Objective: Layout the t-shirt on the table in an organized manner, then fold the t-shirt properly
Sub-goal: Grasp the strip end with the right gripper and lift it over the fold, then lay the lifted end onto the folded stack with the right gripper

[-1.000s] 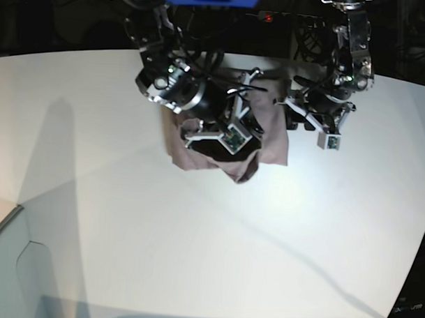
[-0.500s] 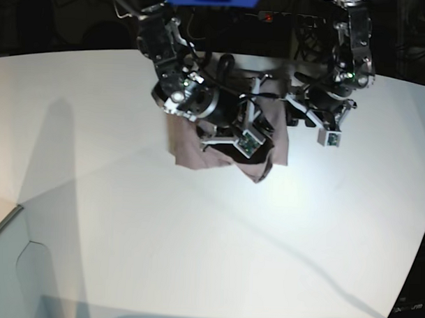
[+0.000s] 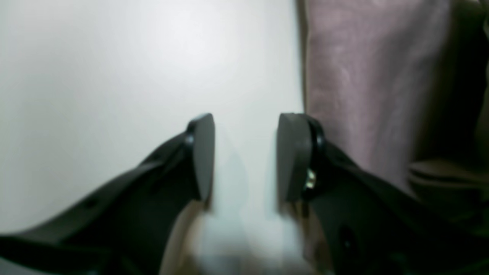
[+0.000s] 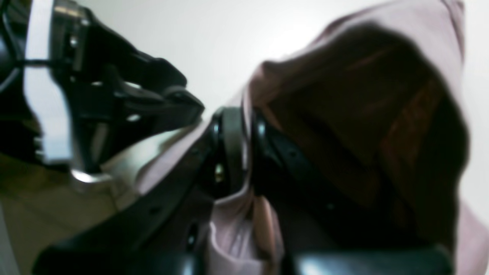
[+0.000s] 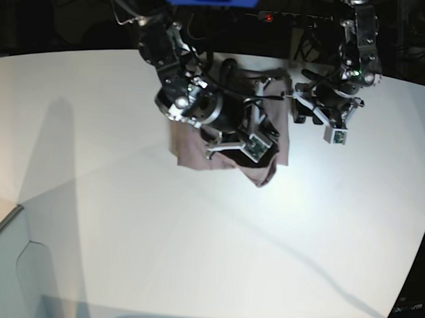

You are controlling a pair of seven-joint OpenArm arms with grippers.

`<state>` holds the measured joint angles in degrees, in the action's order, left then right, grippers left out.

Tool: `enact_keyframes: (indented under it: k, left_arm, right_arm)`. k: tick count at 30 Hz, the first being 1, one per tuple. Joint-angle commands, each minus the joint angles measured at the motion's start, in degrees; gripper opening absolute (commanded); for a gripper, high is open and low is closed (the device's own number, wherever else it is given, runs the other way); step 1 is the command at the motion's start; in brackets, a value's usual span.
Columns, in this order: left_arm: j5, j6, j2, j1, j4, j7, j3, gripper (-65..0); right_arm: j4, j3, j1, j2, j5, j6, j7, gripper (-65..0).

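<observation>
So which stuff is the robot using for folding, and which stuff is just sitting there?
For the job:
- t-shirt
- table
- right gripper, pinching the shirt
- left gripper, open over bare table beside the shirt

Just there:
- pale box-like thing at the bottom-left corner

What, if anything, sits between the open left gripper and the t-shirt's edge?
Nothing visible. The left gripper hangs open over bare table, and the t-shirt lies just beside one finger with no object between them.
</observation>
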<state>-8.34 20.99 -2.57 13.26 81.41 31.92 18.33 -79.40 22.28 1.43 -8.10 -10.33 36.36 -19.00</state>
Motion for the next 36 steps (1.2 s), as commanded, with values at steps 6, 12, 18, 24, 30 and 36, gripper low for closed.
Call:
enact_keyframes:
  k: [6, 12, 18, 24, 30, 36]
  left_arm:
    - [-0.3, 0.1, -0.3, -0.3, 1.4, -0.6, 0.2, -38.3]
    - [-0.3, 0.1, -0.3, 0.1, 1.5, -0.6, 0.2, -38.3]
    - [-0.3, 0.1, -0.4, 0.2, 1.5, -0.6, 0.3, -38.3]
    - [-0.3, 0.1, -2.0, 1.4, 3.5, -0.6, 0.4, -38.2]
    - [-0.3, 0.1, -2.0, 3.9, 8.8, -0.5, 6.1, -37.9]
    - [-0.3, 0.1, -2.8, 4.3, 9.3, 0.6, 12.7, -37.9]
  right_arm:
    - [0.7, 3.7, -2.3, -0.9, 1.2, -0.1, 1.8, -65.0]
    - [5.4, 3.8, -4.7, -0.9, 1.3, -0.2, 1.9, -65.0]
    - [6.8, 4.0, -5.2, -0.9, 1.3, -0.2, 1.6, -64.7]
    - [6.1, 4.0, -4.8, -0.9, 1.3, 0.0, 1.5, -40.2]
    - [-3.4, 3.7, -1.0, -0.9, 1.3, 0.0, 1.6, -28.1]
    - [-12.3, -1.8, 3.7, -0.9, 1.3, 0.0, 1.6, -28.0]
